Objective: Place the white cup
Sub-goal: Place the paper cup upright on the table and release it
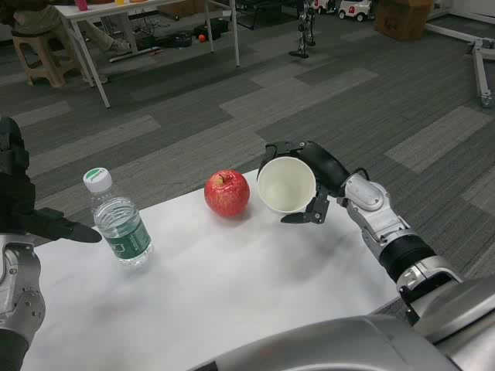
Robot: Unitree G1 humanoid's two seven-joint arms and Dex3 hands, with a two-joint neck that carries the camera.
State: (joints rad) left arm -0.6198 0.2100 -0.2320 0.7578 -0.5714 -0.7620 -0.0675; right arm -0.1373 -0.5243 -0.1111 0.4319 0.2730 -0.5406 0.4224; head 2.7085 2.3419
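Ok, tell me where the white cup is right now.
In the head view, the white cup is held tilted in the right hand over the table's far edge, just right of the red apple.
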